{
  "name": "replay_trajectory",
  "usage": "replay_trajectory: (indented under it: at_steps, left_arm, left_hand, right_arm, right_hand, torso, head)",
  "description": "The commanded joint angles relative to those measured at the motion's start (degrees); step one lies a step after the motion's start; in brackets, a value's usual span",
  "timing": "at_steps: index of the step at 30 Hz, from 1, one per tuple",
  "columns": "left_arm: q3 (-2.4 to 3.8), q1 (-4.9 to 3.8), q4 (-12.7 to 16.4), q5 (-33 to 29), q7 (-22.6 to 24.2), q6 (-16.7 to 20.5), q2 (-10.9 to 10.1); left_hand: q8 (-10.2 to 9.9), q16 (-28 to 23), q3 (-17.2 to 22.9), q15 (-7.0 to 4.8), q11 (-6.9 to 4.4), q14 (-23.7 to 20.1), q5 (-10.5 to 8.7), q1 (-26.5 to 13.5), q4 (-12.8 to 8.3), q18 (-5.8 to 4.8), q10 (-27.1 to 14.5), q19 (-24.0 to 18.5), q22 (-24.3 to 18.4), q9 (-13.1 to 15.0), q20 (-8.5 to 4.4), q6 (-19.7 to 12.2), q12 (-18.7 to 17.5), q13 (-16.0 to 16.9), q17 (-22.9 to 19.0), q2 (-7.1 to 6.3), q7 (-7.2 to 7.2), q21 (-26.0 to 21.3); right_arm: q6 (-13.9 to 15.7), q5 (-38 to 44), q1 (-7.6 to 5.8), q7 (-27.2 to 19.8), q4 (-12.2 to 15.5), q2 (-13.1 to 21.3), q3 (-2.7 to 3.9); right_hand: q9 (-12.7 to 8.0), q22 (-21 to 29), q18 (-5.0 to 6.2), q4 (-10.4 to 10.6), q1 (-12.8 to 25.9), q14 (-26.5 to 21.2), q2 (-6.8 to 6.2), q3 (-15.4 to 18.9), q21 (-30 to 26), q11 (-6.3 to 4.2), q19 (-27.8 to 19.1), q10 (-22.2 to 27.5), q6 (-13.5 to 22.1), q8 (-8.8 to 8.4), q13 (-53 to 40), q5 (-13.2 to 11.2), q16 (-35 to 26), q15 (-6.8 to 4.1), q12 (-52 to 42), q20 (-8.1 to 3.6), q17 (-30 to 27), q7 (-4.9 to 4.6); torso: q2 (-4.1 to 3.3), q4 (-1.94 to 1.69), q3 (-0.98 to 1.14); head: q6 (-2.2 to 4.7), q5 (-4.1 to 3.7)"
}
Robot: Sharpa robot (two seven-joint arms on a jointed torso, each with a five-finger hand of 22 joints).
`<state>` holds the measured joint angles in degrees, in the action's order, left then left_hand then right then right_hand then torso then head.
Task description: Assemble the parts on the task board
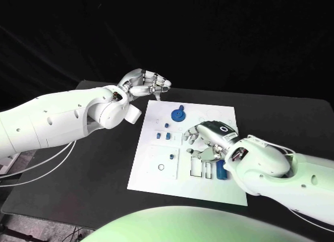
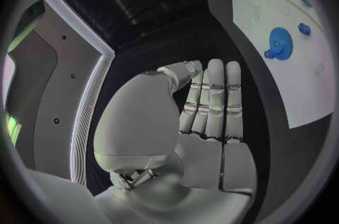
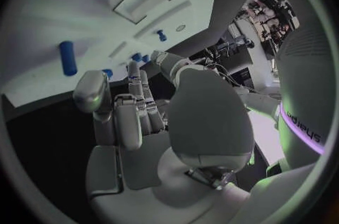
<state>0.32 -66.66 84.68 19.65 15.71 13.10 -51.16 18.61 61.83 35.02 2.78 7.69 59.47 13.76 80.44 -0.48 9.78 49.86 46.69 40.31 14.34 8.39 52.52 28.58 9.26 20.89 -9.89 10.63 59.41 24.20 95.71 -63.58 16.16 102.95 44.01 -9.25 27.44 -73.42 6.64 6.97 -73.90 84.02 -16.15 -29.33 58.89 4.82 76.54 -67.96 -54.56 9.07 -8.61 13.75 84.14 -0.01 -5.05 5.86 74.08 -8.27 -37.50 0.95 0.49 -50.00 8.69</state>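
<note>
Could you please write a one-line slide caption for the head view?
Right hand hovers over the task board near the blue gear; left hand waits beyond.

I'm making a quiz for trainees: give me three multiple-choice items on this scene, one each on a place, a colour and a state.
1. Where is the left hand?
A. past the task board's far left corner
B. flat on the board
C. under the table

2. What colour is the gear?
A. red
B. blue
C. yellow

3. What does the right hand hold?
A. the gear
B. a cable
C. nothing

Answers: 1 A, it hangs above black table beyond the task board; 2 B, blue on white; 3 C, its fingers are apart and empty above the board.
</note>
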Motion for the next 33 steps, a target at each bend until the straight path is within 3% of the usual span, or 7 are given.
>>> replay_trajectory:
  at_steps: [1,5,8,9,13,26,33]
  left_arm:
    - [0.03,-0.04,0.1,0.1,0.1,-1.0,0.1]
    - [0.03,-0.04,0.0,0.1,0.1,-1.1,0.1]
    - [0.02,-0.03,0.0,0.1,0.1,-1.2,0.1]
    - [0.02,-0.03,0.0,0.1,0.1,-1.2,0.1]
    - [0.01,-0.03,0.1,0.2,0.1,-1.3,0.2]
    - [0.0,-0.03,0.1,0.4,-0.1,-1.5,0.2]
    - [0.0,-0.03,0.1,0.4,-0.1,-1.5,0.1]
  left_hand:
    - [-0.3,-0.4,-0.1,0.23,-0.05,0.0,0.13,0.3,-0.4,0.79,-0.4,-0.6,0.1,-0.1,-0.04,0.0,-0.3,-0.1,-0.1,0.27,0.25,0.0]
    - [-0.3,-0.4,-0.1,0.25,-0.01,0.0,0.13,0.2,-0.4,0.79,-0.5,-0.6,0.1,-0.1,-0.01,-0.1,-0.4,-0.2,-0.1,0.27,0.29,0.0]
    - [-0.3,-0.4,-0.1,0.25,-0.01,0.0,0.13,0.2,-0.4,0.79,-0.5,-0.6,0.1,-0.1,-0.01,-0.1,-0.4,-0.2,-0.1,0.27,0.29,0.0]
    - [-0.3,-0.4,-0.1,0.25,-0.01,0.0,0.13,0.2,-0.4,0.79,-0.5,-0.6,0.1,-0.1,-0.01,-0.1,-0.4,-0.2,-0.1,0.27,0.29,0.0]
    - [-0.3,-0.4,-0.1,0.25,-0.01,0.0,0.13,0.2,-0.4,0.79,-0.5,-0.6,0.1,-0.1,-0.01,-0.1,-0.4,-0.2,-0.1,0.27,0.29,0.0]
    - [-0.4,-0.4,-0.1,0.28,0.02,0.0,0.13,0.2,-0.4,0.79,-0.5,-0.6,0.1,-0.1,0.02,-0.2,-0.4,-0.3,-0.1,0.29,0.33,0.1]
    - [-0.4,-0.4,-0.1,0.28,0.02,0.0,0.13,0.2,-0.4,0.79,-0.5,-0.6,0.1,-0.1,0.02,-0.2,-0.4,-0.3,-0.1,0.29,0.33,0.1]
  right_arm:
    - [-1.0,-2.0,-1.87,1.0,0.7,2.3,0.19]
    - [-2.9,-2.6,-3.71,0.5,0.1,5.1,0.29]
    - [-3.7,-2.7,-4.25,0.0,-0.8,6.1,0.31]
    - [-4.0,-2.6,-4.43,-0.2,-1.3,6.5,0.31]
    - [-4.8,-2.4,-4.42,-0.6,-2.5,6.7,0.28]
    - [-7.8,-4.1,-2.47,-0.8,-4.6,4.4,0.05]
    - [-8.1,-4.4,-1.92,-0.9,-5.7,3.0,-0.01]
  right_hand:
    - [-0.1,-0.1,-0.36,-0.1,-0.2,2.9,-0.52,0.7,0.3,-0.1,0.2,0.8,0.1,-0.38,0.0,-0.1,0.3,0.3,-0.2,0.27,0.1,0.08]
    - [-0.8,0.2,-0.27,-0.1,-1.5,2.7,-0.08,4.7,-0.6,0.33,0.0,4.0,0.8,-1.25,0.7,0.1,0.2,0.62,0.0,0.51,-0.4,0.11]
    - [-1.1,0.3,-0.25,0.4,-2.4,2.7,0.24,7.0,-0.9,0.43,0.0,4.7,0.7,-1.58,0.9,0.2,0.2,0.73,-0.5,0.63,-0.5,0.01]
    - [-1.5,-0.1,-0.31,1.4,-4.0,2.7,1.22,12.8,-0.5,0.57,0.4,5.5,0.5,-1.94,1.3,0.3,0.4,0.82,-1.3,0.69,-0.2,0.01]
    - [-2.1,-0.1,-0.34,3.6,-6.6,2.7,2.49,17.5,-0.8,0.49,0.5,6.2,0.1,-2.45,1.8,0.4,0.4,0.8,-2.6,0.74,-0.3,0.18]
    - [-2.5,-0.6,-0.46,5.2,-8.7,2.9,3.63,18.5,-0.2,0.35,1.1,5.6,-0.6,-2.66,2.3,0.4,0.6,0.69,-3.7,0.67,0.2,-0.1]
    - [-3.0,-0.9,-0.54,6.8,-10.2,3.0,4.28,16.5,0.1,0.13,1.5,3.4,-1.7,-2.75,2.8,0.5,0.8,0.46,-4.2,0.44,0.4,-0.07]
  torso:
    - [0.09,0.07,-0.07]
    - [0.11,0.16,-0.11]
    - [0.09,0.16,-0.06]
    - [0.04,0.16,0.01]
    - [-0.03,0.06,0.03]
    - [-0.05,-0.06,-0.12]
    - [-0.01,-0.03,-0.13]
  head:
    - [0.0,-0.63]
    - [0.0,-1.05]
    - [0.0,-1.14]
    - [0.0,-1.2]
    - [0.0,-1.48]
    - [0.0,-1.47]
    - [0.0,-1.48]
